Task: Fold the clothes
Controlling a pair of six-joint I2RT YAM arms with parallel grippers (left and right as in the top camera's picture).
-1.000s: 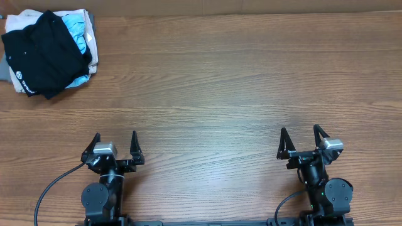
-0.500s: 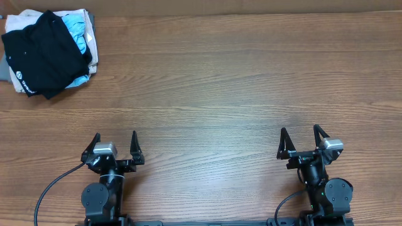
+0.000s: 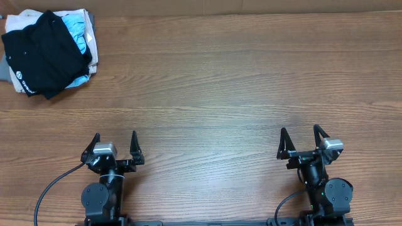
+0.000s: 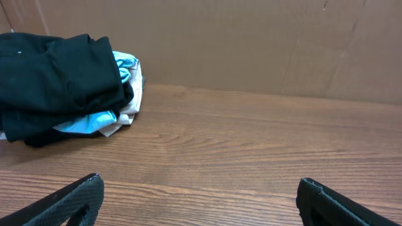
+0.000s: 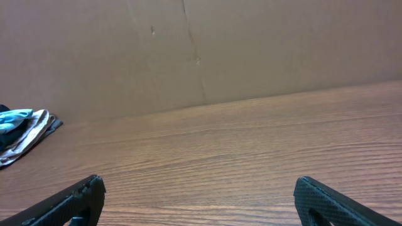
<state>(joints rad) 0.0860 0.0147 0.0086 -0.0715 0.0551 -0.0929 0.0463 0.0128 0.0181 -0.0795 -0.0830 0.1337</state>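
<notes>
The black T-shirt [image 3: 44, 53], crumpled with a small white logo mark, lies on top of a pile at the table's far left corner. It also shows in the left wrist view [image 4: 59, 78]. My left gripper [image 3: 115, 145] is open and empty near the front edge, far from the shirt; its fingers show in the left wrist view [image 4: 200, 194]. My right gripper [image 3: 303, 140] is open and empty at the front right; its fingers show in the right wrist view [image 5: 200, 191].
Under the black shirt lie a light blue shirt [image 3: 75, 28] and beige and white garments [image 3: 22, 19]. The pile's edge shows at the left of the right wrist view [image 5: 22, 129]. A brown cardboard wall [image 4: 251, 44] stands behind the wooden table [image 3: 226, 81].
</notes>
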